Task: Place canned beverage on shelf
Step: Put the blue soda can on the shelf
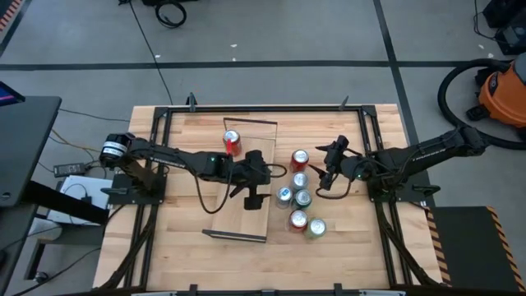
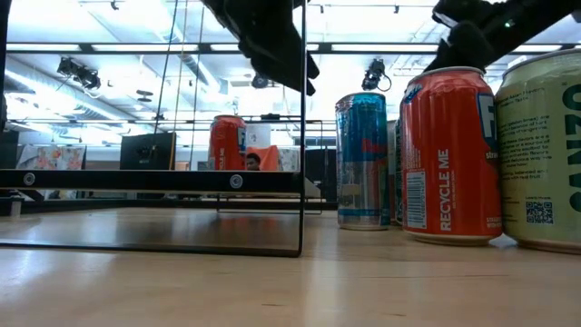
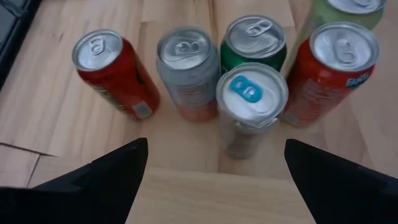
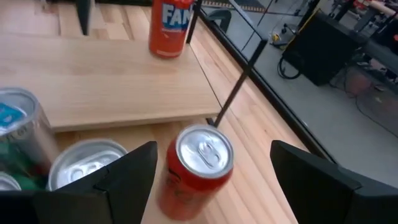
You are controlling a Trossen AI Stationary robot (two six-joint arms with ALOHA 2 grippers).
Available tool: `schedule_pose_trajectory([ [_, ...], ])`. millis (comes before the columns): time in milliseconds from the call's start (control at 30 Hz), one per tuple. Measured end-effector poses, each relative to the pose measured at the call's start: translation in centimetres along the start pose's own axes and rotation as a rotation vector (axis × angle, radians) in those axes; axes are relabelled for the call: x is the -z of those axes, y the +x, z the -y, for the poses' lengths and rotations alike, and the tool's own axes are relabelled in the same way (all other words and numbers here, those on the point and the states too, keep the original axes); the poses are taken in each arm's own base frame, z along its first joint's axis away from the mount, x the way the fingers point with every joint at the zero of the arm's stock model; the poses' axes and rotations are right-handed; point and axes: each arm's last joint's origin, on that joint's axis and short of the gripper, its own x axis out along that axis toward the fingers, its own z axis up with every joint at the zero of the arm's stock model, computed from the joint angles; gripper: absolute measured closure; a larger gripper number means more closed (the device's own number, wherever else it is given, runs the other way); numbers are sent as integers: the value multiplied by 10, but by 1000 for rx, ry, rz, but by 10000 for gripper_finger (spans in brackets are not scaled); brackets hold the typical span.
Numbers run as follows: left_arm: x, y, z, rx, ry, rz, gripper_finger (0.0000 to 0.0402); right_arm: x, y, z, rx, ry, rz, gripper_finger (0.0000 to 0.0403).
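One red aluminium can already stands on the long light-wood shelf. The right gripper, wide open and empty, hovers above another red can beside the shelf, so I judge it must descend and close. The left gripper, open and empty, hovers over the shelf edge.

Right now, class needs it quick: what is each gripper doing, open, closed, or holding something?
Left gripper: open, empty, over the shelf edge, facing the cans.
Right gripper: open, empty, above a red can.
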Motion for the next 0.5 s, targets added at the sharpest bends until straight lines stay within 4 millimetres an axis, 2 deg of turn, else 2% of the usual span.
schedule_pose_trajectory([
  [267,-10,0,4,8,-21,-44,13,17,-4,4,4,49,72,88],
  [500,-22,2,11,20,-26,-38,13,19,-2,3,1,58,112,88],
])
